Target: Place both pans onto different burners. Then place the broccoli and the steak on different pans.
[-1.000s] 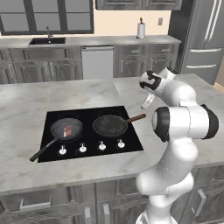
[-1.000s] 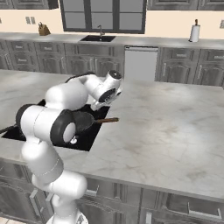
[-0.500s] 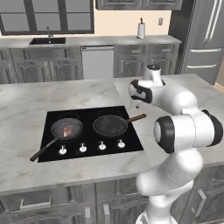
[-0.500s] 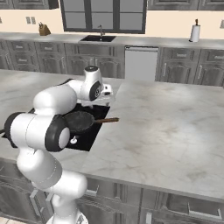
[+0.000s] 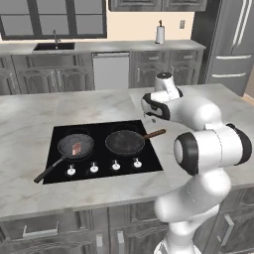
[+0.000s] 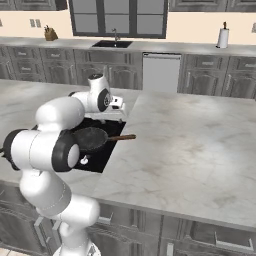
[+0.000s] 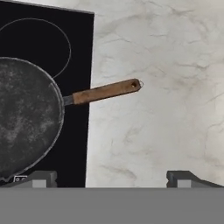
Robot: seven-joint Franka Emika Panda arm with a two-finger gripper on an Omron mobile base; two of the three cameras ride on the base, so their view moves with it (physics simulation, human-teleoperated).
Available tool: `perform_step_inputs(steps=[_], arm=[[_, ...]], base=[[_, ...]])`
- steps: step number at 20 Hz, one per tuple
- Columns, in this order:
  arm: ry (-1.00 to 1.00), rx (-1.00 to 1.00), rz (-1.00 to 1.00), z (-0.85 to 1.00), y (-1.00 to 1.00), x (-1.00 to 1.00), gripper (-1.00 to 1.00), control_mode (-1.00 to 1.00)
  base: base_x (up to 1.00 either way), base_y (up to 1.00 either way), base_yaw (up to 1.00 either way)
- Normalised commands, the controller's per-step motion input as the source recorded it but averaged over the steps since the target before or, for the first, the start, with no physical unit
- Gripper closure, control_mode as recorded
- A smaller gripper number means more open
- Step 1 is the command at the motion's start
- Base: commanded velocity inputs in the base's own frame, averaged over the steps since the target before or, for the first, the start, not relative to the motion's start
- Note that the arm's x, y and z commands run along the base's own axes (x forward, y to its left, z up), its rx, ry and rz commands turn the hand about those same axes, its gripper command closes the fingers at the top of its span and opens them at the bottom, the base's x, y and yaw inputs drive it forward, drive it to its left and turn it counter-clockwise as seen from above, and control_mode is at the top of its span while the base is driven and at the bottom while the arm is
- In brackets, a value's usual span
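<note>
Both pans are sitting on the black cooktop [image 5: 101,130] right now. The pan with the long black handle [image 5: 75,145] is on the front-left burner, its handle poking out toward about 7 o'clock past the front edge of the cooktop, and the steak [image 5: 76,148] is lying flat inside it, a small pinkish-red slab roughly in the middle. The pan with the brown handle [image 5: 124,141] is just to its right at 3 o'clock, on the next front burner, nothing in it, with the handle sticking out toward 2 o'clock so the tip hangs over the marble counter [image 5: 30,114] off the right edge of the cooktop. In the hand view that same pan fills the left side and the brown handle [image 7: 105,91] runs out toward 2 o'clock onto the marble, with a bare burner ring [image 7: 37,43] up at 12 o'clock from the pan. The gripper [image 7: 112,178] is hovering above the counter just right of the cooktop, jaws spread wide with nothing between them, one fingertip over the cooktop edge and the other over the marble. Along the cooktop's front edge there's a row of small white knobs [image 5: 104,167]. Can't make out the broccoli anywhere, so no idea where it is.
</note>
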Motion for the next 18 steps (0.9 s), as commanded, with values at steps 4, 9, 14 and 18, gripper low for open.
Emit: perform_step_inputs(steps=[4, 9, 14, 18], arm=[[0.0, 0.03, -0.01, 0.12, -0.05, -0.26, -1.0, -1.0], [0.0, 0.08, 0.0, 0.03, -0.17, -0.21, -1.0, -1.0], [0.0, 0.05, 0.0, 0.0, -0.04, -0.11, -1.0, -1.0], [0.0, 0.02, -0.01, 0.0, 0.0, -0.24, -1.0, -1.0]], base=[[0.0, 0.0, 0.0], [0.0, 0.0, 0.0], [0.0, 0.0, 0.0], [0.0, 0.0, 0.0]])
